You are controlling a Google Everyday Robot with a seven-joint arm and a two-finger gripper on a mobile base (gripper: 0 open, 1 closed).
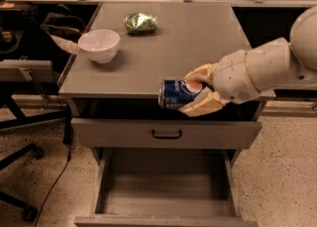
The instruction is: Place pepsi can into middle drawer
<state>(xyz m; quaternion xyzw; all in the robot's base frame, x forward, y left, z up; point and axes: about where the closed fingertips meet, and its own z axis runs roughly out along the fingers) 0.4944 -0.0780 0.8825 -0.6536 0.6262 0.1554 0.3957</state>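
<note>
The pepsi can (179,93), blue with the round logo, lies on its side in my gripper (191,93). The gripper is shut on it, with one tan finger (199,76) above and one below. The can hangs in front of the cabinet top's front edge, just above the closed drawer front with the dark handle (167,133). The middle drawer (163,191) stands pulled open below, its flat grey floor bare. The can is above the drawer's back part, well clear of it.
A white bowl (99,45) stands at the left of the cabinet top (208,37) and a shiny green snack bag (140,23) lies at the back. A chair base (27,213) and a cable lie on the floor at the left.
</note>
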